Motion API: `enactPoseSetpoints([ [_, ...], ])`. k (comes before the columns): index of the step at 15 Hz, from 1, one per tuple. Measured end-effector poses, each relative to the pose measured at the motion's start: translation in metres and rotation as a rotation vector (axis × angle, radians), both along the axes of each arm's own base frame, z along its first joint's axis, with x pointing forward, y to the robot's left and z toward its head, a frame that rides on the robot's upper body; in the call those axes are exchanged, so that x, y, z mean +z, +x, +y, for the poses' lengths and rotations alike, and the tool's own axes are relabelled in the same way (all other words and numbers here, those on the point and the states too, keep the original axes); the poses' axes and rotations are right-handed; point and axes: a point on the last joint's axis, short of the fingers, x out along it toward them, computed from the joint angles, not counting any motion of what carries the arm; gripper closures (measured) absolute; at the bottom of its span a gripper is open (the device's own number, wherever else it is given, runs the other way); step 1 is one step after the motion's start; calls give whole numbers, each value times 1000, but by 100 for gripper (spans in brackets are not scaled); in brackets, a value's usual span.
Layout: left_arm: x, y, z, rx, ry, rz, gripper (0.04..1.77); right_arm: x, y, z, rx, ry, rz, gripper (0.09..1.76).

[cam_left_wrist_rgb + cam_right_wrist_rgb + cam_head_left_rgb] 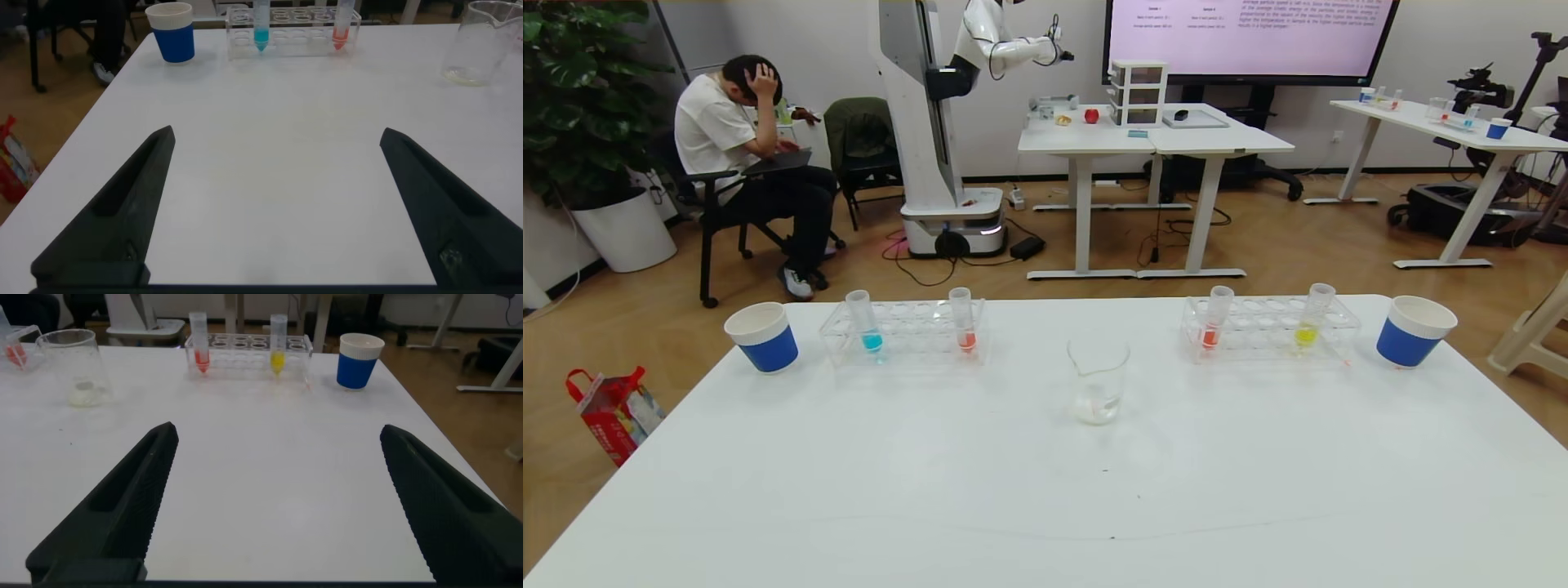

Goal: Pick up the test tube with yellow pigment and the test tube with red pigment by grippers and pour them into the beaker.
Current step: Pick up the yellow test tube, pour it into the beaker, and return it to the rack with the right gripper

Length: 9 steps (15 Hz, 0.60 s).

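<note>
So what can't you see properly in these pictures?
- Both arms: outside the head view; only each open end effector's fingers show, cut off by the wrist views' edges.
- Beaker: contents too faint to tell.
- Wall screen: text too small, top cut off.

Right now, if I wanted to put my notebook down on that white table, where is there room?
The whole near part of the table, in front of the beaker, lies bare, as do the gaps between the beaker and each rack. The far edge is crowded: blue cup, left rack, right rack, second blue cup. The open left gripper and right gripper hover over the near part.
</note>
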Motion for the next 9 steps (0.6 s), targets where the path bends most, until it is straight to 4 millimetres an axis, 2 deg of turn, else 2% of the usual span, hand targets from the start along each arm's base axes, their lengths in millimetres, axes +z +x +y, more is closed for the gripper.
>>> enactPoseSetpoints([
  [3, 0, 0, 0, 0, 0, 0, 6, 35, 10, 0, 27, 8, 6, 13],
  [5, 0, 0, 0, 0, 0, 0, 6, 60, 28, 0, 47, 10, -8, 13],
  [9, 0, 0, 0, 0, 0, 0, 6, 93, 89, 5, 77, 23, 17, 13],
])
